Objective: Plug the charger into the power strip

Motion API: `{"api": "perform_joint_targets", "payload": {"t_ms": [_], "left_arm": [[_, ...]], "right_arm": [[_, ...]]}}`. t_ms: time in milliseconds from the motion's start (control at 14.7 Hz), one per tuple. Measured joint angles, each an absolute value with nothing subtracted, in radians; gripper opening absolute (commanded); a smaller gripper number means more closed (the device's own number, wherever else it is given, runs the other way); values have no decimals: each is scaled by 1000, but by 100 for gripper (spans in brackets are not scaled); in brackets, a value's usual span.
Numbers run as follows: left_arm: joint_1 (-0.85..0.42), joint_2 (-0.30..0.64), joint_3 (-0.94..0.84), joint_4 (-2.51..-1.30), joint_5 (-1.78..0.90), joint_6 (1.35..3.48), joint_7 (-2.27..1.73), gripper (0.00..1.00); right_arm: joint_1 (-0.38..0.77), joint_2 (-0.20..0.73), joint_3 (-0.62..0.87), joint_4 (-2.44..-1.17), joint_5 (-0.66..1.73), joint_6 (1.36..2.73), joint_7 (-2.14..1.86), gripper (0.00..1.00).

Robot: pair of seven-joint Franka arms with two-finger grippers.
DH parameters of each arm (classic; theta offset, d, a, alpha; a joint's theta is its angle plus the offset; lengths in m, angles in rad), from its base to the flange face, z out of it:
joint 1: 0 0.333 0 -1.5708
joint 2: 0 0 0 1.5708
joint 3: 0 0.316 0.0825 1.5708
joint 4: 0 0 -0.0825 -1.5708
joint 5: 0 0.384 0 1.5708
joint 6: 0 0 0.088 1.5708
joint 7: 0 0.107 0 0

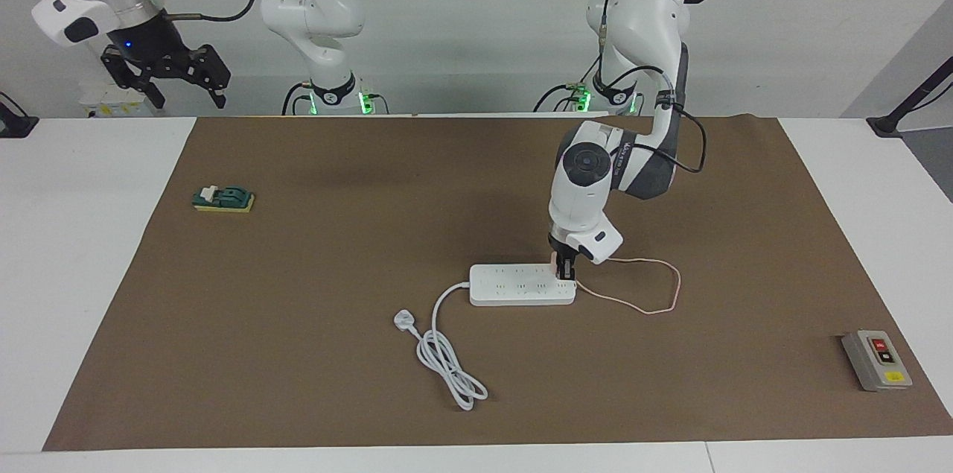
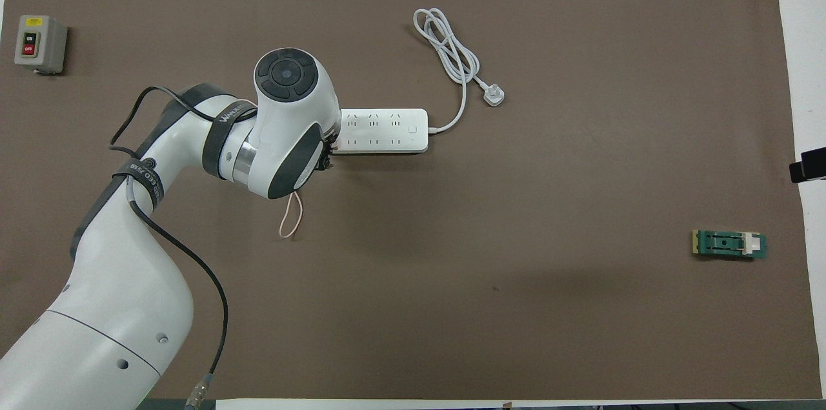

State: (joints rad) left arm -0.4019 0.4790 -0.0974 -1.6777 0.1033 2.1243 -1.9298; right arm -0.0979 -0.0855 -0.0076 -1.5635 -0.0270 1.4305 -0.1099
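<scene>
Left pincer (image 1: 564, 268) down on power strip's (image 1: 514, 285) end, charger hidden.

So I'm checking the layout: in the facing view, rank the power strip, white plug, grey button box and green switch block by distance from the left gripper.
1. power strip, directly under the left gripper.
2. white plug, beside the strip.
3. grey button box, left arm's end.
4. green switch block, right arm's end.

Left arm over power strip (image 2: 387, 131)
</scene>
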Motion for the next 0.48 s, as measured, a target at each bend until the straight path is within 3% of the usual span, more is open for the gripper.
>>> {"api": "perform_joint_targets", "payload": {"t_ms": [68, 136, 204, 475], "left_arm": [[-402, 479, -97, -1678, 103, 2125, -1930, 22], [-402, 479, -97, -1679, 103, 2125, -1930, 65], [-402, 478, -97, -1680, 103, 2127, -1930, 96], [-403, 489, -101, -1704, 98, 2173, -1929, 100]], "right_arm": [[-98, -85, -8, -1563, -27, 1431, -110, 100], [-98, -85, -8, -1563, -27, 1431, -110, 100], [-98, -85, -8, -1563, -27, 1431, -110, 100], [-98, -85, -8, -1563, -27, 1431, -110, 100]]}}
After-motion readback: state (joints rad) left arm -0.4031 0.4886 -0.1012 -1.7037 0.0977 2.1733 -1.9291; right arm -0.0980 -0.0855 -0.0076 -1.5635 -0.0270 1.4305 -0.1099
